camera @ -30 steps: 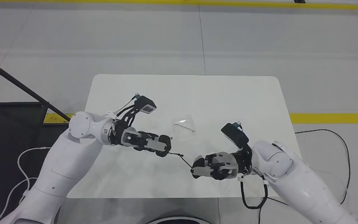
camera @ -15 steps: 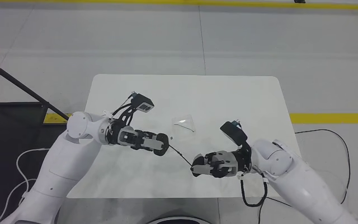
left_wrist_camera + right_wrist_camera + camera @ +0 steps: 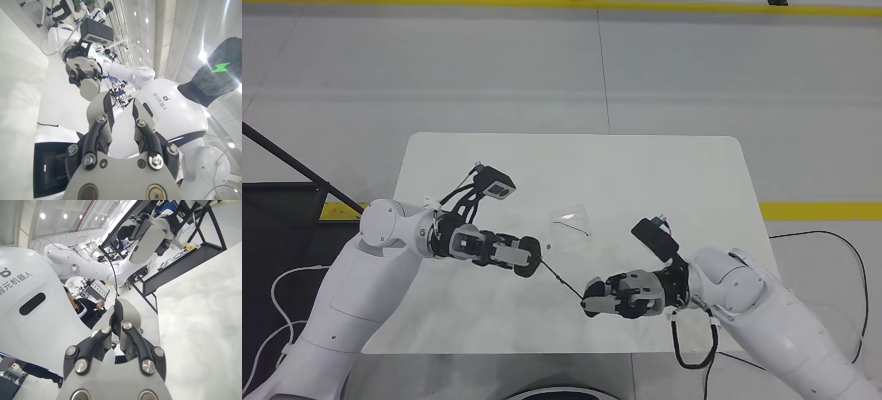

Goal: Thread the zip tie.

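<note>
- White, round-cornered rectangular table (image 3: 662, 170). Both arms are over its near half, the half on the robot's side.
- Left gripper (image 3: 530, 258), grey-white fingers with black pads, held above the table left of centre and pointing toward the other arm. In the left wrist view its jaws stand apart, with a plain gap between the two pads. The near end of the tie reaches the fingertips. Cannot tell whether it touches either pad.
- Right gripper (image 3: 589, 298), same build, right of the left one and closer to the near edge, pointing back at it. Jaws are closed, pads pressed together on one end of the tie, which comes out at the fingertips.
- Small crumpled clear plastic bag (image 3: 570, 218), lying on the table near its middle. It is beyond the two grippers and apart from both.
- Thin black plastic zip tie (image 3: 562, 279), a slightly bowed strap off the table surface. It spans the gap between the two grippers, from the right fingertips across to the left ones.
</note>
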Controlling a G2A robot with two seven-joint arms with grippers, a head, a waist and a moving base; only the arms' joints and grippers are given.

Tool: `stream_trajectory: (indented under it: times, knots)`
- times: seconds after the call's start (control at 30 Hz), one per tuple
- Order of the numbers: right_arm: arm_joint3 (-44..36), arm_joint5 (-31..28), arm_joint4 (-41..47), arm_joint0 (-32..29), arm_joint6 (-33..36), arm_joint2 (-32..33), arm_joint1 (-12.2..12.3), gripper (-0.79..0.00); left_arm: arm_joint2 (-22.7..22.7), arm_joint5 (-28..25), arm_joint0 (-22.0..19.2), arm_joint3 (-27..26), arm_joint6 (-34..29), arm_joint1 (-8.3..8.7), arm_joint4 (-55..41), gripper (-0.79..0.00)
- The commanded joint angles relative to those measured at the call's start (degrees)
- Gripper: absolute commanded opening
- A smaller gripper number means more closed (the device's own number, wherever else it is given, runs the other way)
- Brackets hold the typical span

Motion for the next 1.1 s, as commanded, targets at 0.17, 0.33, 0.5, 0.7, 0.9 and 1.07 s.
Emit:
stream_trajectory:
  times: [0.17, 0.33, 0.5, 0.7, 0.9, 1.07]
  knots:
    - [0.06, -0.31, -0.08, 0.28, -0.31, -0.53, 0.32, -0.785, -0.25, -0.02, 0.06, 0.17, 0.02, -0.22, 0.48, -0.508]
    - [0.17, -0.42, -0.14, 0.48, -0.43, -0.78, 0.49, -0.785, -0.39, 0.03, 0.15, 0.2, -0.03, -0.35, 0.83, -0.554]
    - [0.28, -0.47, 0.04, 0.69, -0.47, -1.08, 0.62, -0.785, -0.44, 0.13, 0.06, 0.3, -0.13, -0.5, 1.06, -0.65]
    - [0.37, -0.62, 0.05, 0.96, -0.62, -1.41, 0.76, -0.785, -0.57, 0.25, 0.03, 0.31, -0.24, -0.65, 1.29, -0.785]
    - [-0.36, -2.17, 0.03, 0.59, -2.17, -1.36, 1.2, -0.785, -1.07, -0.07, 0.27, 0.39, 0.07, -0.73, 1.59, -0.785]
    - [-1.46, -5.65, -0.82, -0.51, -5.65, -1.3, 2.41, -0.785, -2.38, 0.0, 0.84, 0.42, 0.0, -0.67, 0.84, -0.785]
